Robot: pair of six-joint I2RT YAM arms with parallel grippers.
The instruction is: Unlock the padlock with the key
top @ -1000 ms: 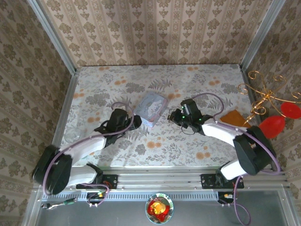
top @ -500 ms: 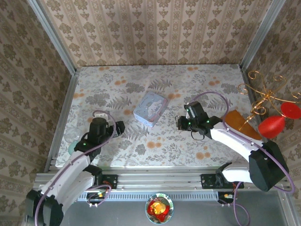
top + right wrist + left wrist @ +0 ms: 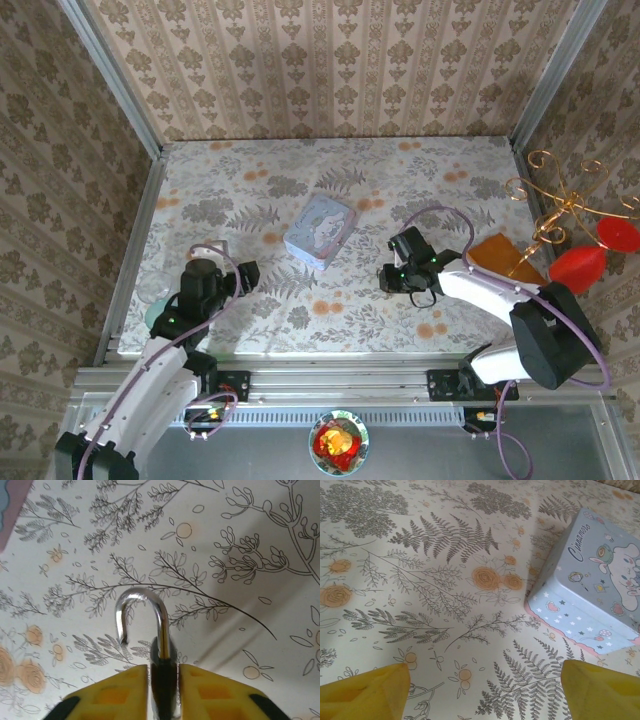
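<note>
My right gripper is shut on the padlock, a small dark body squeezed edge-on between the yellow fingers. Its silvery shackle sticks up and forward. One end of the shackle hangs free of the body, so the lock is open. In the top view the right gripper sits low over the table right of centre. My left gripper is open at the near left. Its yellow fingertips stand wide apart over bare tablecloth with nothing between them.
A pale blue cartoon tin lies mid-table, and it shows right of the left fingers. A gold wire stand, red ornaments and an orange piece crowd the right edge. A clear greenish object sits at the left edge.
The left arm drew back from beside the tin toward the near left. The right gripper shifted slightly right and nearer, still holding the padlock.
</note>
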